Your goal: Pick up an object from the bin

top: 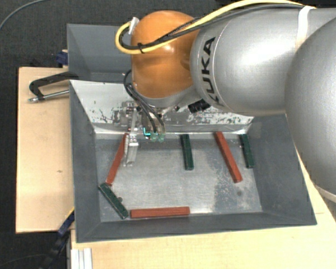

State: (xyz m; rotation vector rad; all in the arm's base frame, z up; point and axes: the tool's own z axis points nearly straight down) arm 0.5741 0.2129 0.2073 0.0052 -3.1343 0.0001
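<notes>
1. Red stick (pixel 115 162) lies on the left part of the bin (pixel 84 178) floor, left of the frame's centre. It is the thing nearest the claw.
2. Its long axis runs steeply. The upper end points toward the top of the frame and leans a little right; the lower end points down-left and stops close by a green stick (pixel 113 200) in the lower-left corner.
3. The claw (pixel 139 143) hangs under the arm's orange cover (pixel 157 55), over the upper left of the floor. It is just right of the red stick's upper half; whether it touches the stick cannot be told.
4. How far the claw is open cannot be told, and no stick is seen gripped in it.
5. A second red stick (pixel 159 212) lies level along the bottom wall.
6. Right of the claw, a middle green stick (pixel 187 152) stands near upright in the frame. Further right lie a slanted red stick (pixel 228 157) and a right green stick (pixel 246 151).
</notes>
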